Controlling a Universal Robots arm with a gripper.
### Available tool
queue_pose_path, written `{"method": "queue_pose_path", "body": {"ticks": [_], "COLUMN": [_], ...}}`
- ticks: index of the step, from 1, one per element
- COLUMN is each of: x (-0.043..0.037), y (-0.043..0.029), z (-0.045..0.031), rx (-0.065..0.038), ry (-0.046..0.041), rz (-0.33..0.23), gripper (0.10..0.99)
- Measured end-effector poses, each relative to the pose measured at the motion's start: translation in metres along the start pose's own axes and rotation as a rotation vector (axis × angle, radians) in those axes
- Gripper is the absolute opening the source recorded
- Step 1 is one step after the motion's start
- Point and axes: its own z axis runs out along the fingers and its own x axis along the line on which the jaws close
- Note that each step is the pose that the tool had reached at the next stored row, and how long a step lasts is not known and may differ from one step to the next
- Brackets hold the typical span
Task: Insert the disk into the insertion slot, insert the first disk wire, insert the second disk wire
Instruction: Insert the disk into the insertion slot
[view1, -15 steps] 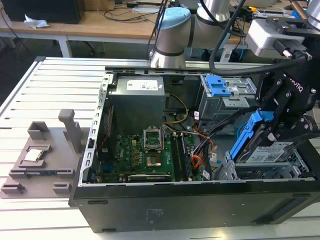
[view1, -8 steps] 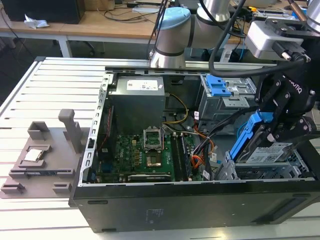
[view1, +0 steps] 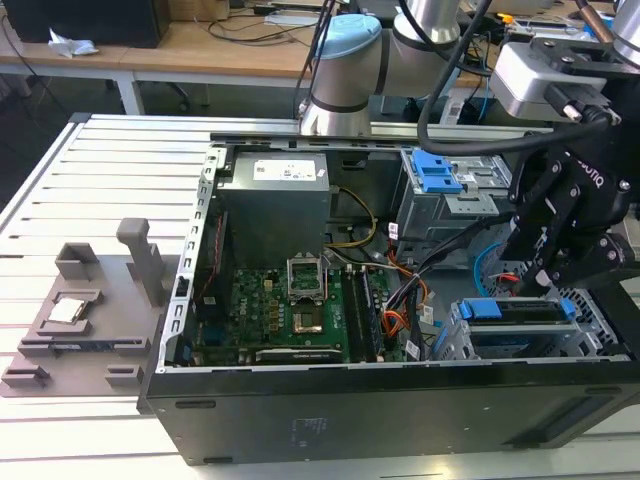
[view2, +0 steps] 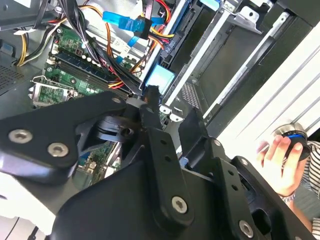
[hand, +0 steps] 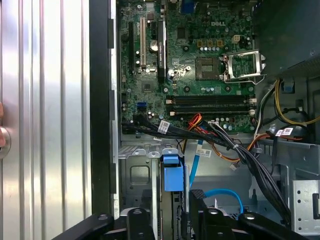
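The disk (view1: 520, 313), grey with a bright blue carrier, stands on edge in the insertion slot (view1: 500, 345), a silver perforated cage at the case's front corner on the exterior view's right. Its top edge sits about level with the cage rim. My black gripper (view1: 548, 288) hangs straight over it, its fingers part open above the disk. In the first wrist view the carrier's blue end (hand: 172, 175) shows beyond the gripper (hand: 170, 217), inside the cage (hand: 137, 175). A loose blue cable (hand: 220, 192) and a bundle of black wires (hand: 200, 132) lie beside the cage.
A taller grey cage with a blue latch (view1: 435, 175) stands behind the slot. The motherboard (view1: 290, 310) and power supply (view1: 275, 200) fill the case's other half. A grey fixture (view1: 90, 310) lies on the slatted table. A person's hand (view2: 280, 160) rests outside the case.
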Motion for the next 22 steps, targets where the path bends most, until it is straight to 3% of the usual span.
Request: {"method": "queue_pose_path", "body": {"ticks": [5, 13, 18, 22], "x": [0.0000, 0.0000, -0.0014, -0.0017], "y": [0.0000, -0.0002, -0.0092, -0.0169], "z": [0.0002, 0.0006, 0.0004, 0.0039], "rx": [0.000, 0.000, -0.002, -0.011], "ry": [0.0000, -0.0001, 0.0000, 0.0003], "rz": [0.000, 0.000, 0.000, 0.000], "gripper": [0.118, 0.106, 0.106, 0.106]}}
